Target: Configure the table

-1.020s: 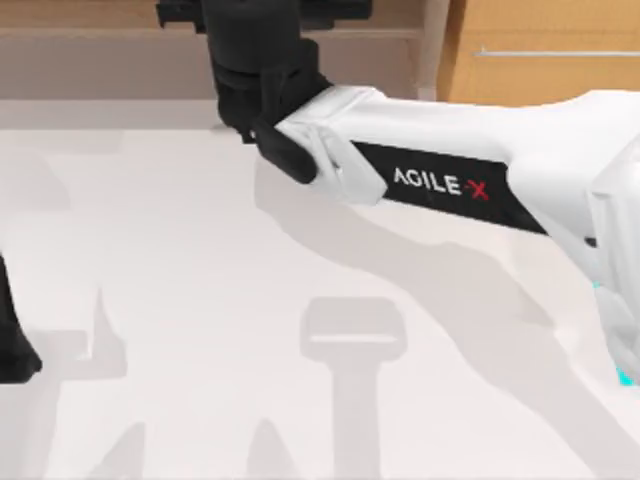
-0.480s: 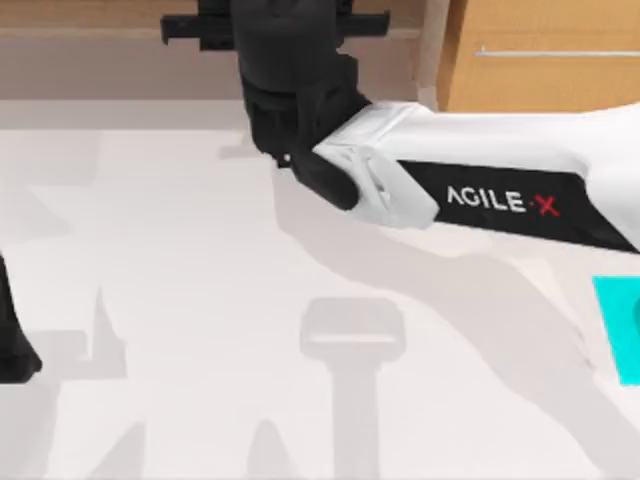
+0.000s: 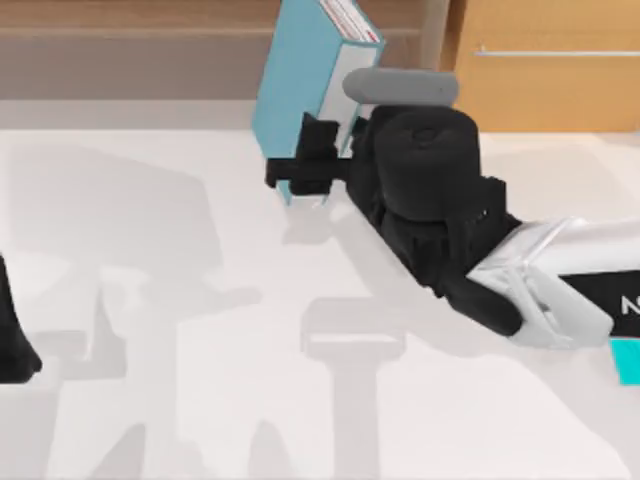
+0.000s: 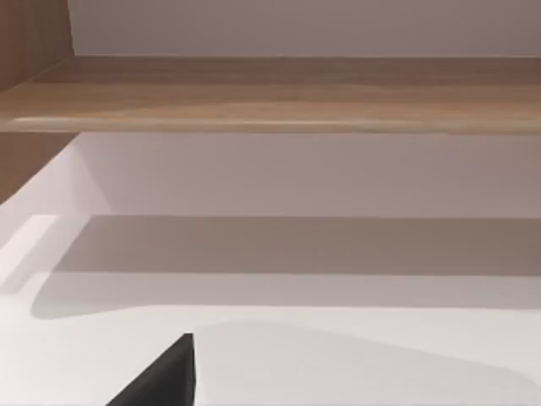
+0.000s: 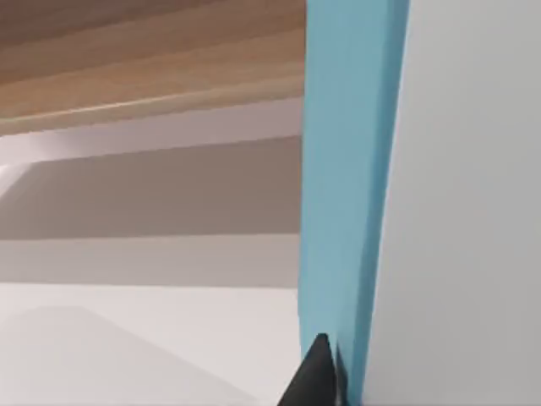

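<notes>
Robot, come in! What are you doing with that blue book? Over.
Right gripper shut on blue book, upright above the table, near wooden shelf. Left arm parked at left edge. Nothing blocking.

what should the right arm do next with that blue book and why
Probably carry it on away from the wooden shelf at the table's far edge, toward the teal patch at the right edge. The right gripper is shut on the blue book, held standing above the white table, with the shelf opening just behind it. The left arm sits parked at the table's left edge.
</notes>
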`<state>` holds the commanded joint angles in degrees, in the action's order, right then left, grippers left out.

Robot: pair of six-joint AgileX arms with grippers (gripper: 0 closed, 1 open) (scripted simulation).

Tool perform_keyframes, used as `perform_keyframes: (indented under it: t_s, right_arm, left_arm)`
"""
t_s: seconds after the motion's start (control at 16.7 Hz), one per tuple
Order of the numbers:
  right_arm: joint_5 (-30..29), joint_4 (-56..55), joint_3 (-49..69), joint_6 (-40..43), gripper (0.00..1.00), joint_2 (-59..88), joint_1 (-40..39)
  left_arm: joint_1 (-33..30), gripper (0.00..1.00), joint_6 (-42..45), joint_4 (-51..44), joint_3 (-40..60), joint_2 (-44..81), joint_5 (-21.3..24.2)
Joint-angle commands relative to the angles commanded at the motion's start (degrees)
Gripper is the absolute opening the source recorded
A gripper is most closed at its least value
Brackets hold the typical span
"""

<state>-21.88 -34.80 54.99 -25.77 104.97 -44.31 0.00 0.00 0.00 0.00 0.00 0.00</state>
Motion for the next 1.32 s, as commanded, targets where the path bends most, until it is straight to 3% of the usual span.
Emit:
perform_keyframes:
  t_s: [0.24,0.54,0.96,1.32]
  right_arm:
    - [10.7,-1.5,-16.5,-11.7,0.00,-8.4,8.4]
    - [22.7,-4.2,-25.5,-26.9,0.00,-15.0,28.0]
    - [36.8,-6.0,-19.0,-46.2,0.00,-11.4,59.1]
    - [45.1,-5.5,-6.6,-56.0,0.00,-0.1,72.3]
  left_arm:
    - [0.0,1.00,0.0,0.0,0.0,0.0,0.0]
    - [0.0,1.00,0.0,0.0,0.0,0.0,0.0]
    - [0.0,1.00,0.0,0.0,0.0,0.0,0.0]
    - [0.0,1.00,0.0,0.0,0.0,0.0,0.0]
